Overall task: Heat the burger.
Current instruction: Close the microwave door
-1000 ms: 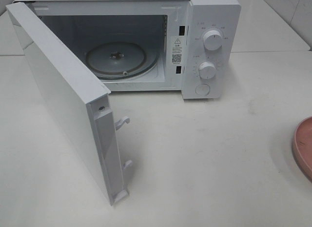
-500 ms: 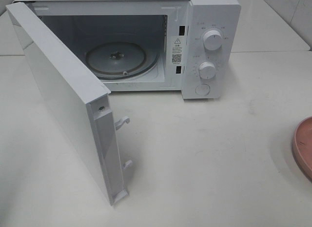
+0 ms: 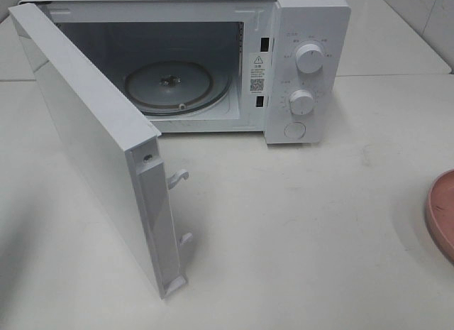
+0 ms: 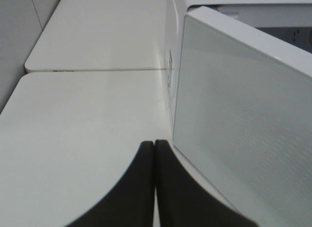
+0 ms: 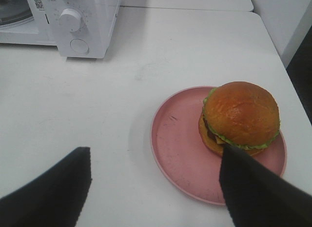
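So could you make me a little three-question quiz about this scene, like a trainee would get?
1. True or false: the microwave door stands open.
2. Where is the burger? A) on the turntable B) on the pink plate C) in the right gripper
3. Fill in: the left gripper is ____, holding nothing.

Key:
1. True.
2. B; the turntable is bare and the right gripper hangs open above the plate.
3. Shut.

Both hands end in matte black, flat fingers — left hand (image 4: 155, 188) tapered and curved, right hand (image 5: 156, 188) broad, blunt-cornered.
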Controlling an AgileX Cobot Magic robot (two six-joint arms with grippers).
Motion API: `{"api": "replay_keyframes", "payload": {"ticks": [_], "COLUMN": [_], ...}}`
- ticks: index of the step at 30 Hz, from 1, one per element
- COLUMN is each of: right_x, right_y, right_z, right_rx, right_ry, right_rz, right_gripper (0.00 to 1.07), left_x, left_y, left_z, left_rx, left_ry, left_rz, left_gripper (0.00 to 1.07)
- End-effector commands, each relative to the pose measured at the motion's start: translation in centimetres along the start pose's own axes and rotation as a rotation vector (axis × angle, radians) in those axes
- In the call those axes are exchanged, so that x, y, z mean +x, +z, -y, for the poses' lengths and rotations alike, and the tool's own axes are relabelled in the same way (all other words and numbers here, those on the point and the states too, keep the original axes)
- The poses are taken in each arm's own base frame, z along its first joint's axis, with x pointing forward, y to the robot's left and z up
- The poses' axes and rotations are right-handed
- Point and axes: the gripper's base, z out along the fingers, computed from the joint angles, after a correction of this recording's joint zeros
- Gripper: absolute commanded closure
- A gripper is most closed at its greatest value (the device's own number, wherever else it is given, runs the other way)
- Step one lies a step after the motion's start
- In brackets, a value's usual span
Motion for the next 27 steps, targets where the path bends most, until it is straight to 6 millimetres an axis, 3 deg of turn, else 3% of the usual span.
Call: {"api": "replay_keyframes", "payload": {"ticks": [1,13,27], "right_x": [0.3,0.3,0.3], "right_y": [-0.4,-0.4,-0.4], "right_z": [0.0,0.0,0.0], "right_rx": [0.006,0.006,0.006], "right_ry": [0.006,0.006,-0.001], "right_rz": [0.029,0.029,0.029], "right_gripper": [0.34,0.34,0.34], "left_x": [0.0,2.0,4.3], "left_y": [1.5,7.5,11.1], "left_z": [-0.2,0.2,2.4], "left_rx": [-0.017,0.031,0.252], "left_ry": [-0.001,0.122,0.122], "left_rz": [0.093,0.154,0.155], "left_gripper": [1.07,1.07,1.07]}}
